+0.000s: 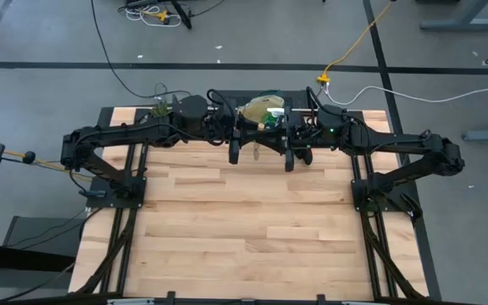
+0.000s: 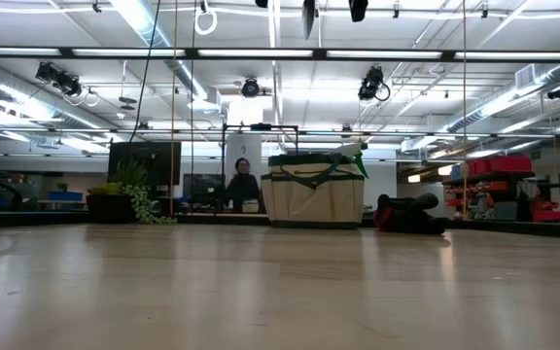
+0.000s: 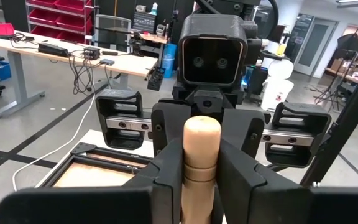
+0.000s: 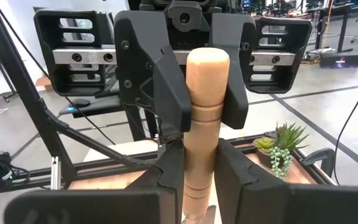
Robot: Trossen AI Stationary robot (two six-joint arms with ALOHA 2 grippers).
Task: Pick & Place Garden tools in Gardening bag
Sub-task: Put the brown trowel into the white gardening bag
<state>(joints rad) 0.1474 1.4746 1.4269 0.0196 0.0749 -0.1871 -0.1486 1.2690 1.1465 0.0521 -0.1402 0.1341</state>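
Only the wrist views show that both grippers hold one smooth, pale, rounded wooden tool handle (image 4: pixel 207 118) between them: the left gripper (image 3: pixel 202 177) and the right gripper (image 4: pixel 197 177) each pinch it with dark fingers. The high view places them above the table's far edge (image 1: pixel 227 182), facing each other beside the beige fabric gardening bag with dark green trim (image 1: pixel 261 108). The low view alone shows the bag standing upright, with a red-and-black glove (image 2: pixel 408 215) lying beside it.

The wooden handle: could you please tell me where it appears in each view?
High view: wooden handle, top centre, beside the gardening bag.
Low view: not in it.
Left wrist view: bottom centre.
Right wrist view: centre.
Shared landmark: gardening bag, mid-picture in the low view too.
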